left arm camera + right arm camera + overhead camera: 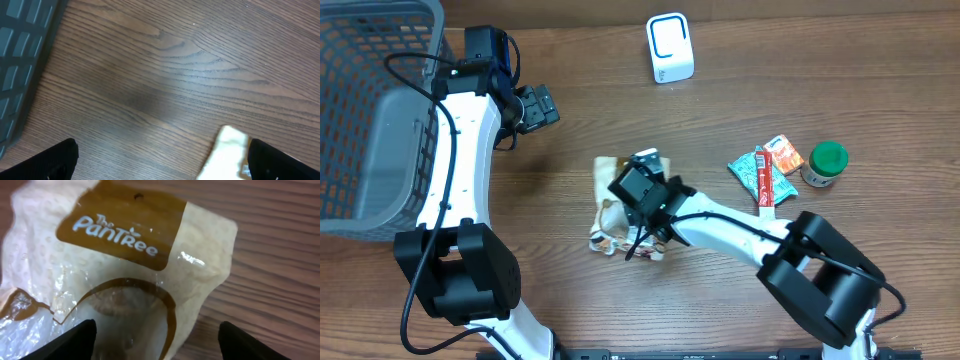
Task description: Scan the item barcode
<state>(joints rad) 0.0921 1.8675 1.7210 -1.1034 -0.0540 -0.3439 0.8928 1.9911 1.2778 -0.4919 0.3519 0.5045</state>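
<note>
The item is a cream and brown snack bag (612, 215) printed "The PanTree" (117, 227), lying flat in the middle of the table. My right gripper (655, 170) hangs just over it, open. In the right wrist view its gripper (157, 330) has one dark fingertip (75, 340) over the bag and the other above bare wood beside the bag's edge. No barcode shows on the bag's upper face. The white scanner (670, 48) stands at the back. Beside the basket, my left gripper (542, 105) (162, 150) is wide open over bare wood, with a pale packaging corner (227, 150) by its right finger.
A grey mesh basket (370, 110) (15, 60) fills the far left. At the right lie a teal packet, a red one, an orange packet (783, 153) and a green-lidded jar (825, 163). Bare wooden tabletop lies between the bag and the scanner.
</note>
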